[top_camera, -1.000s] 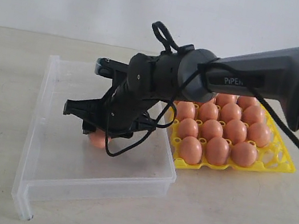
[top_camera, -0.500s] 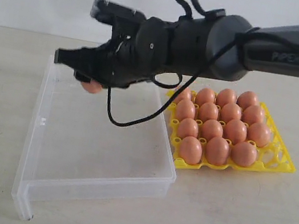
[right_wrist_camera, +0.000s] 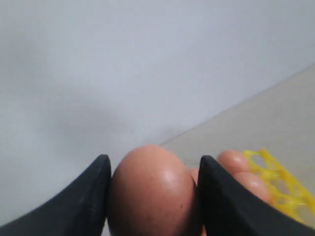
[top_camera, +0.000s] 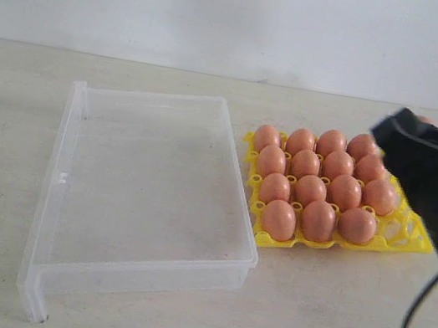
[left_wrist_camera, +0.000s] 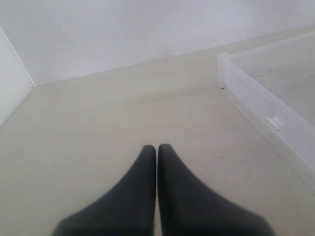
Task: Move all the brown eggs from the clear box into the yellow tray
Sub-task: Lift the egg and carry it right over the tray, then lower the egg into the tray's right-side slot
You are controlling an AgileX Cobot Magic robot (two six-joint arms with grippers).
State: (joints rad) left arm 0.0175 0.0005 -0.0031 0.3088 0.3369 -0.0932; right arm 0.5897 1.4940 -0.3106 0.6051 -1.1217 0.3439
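Brown eggs (top_camera: 310, 189): they fill most cups of the tray in neat rows, each sitting upright; the box holds none.
Held egg (right_wrist_camera: 150, 191): one more brown egg sits clamped between the right fingers (right_wrist_camera: 83, 201), with a dark pad pressing on each flank, lifted off the counter.
Right fingers: parted just by the width of that egg. In the exterior view they show only as a blurred black shape (top_camera: 422, 166) at the tray's far right side, overlapping its edge.
Yellow tray (top_camera: 409, 240): lies flat on the counter (top_camera: 327, 319), just beside the right wall of the box. Its front right corner cup shows bare yellow. The right wrist view catches part of its grid with two seated eggs beyond the held one.
Clear box (top_camera: 141, 269): wide and shallow, resting on the counter left of the tray, with its floor bare.
Left fingers (left_wrist_camera: 138, 191): pressed together tip to tip with nothing between them, hanging over bare counter, well apart from the box, whose corner and small clasp show to one side.
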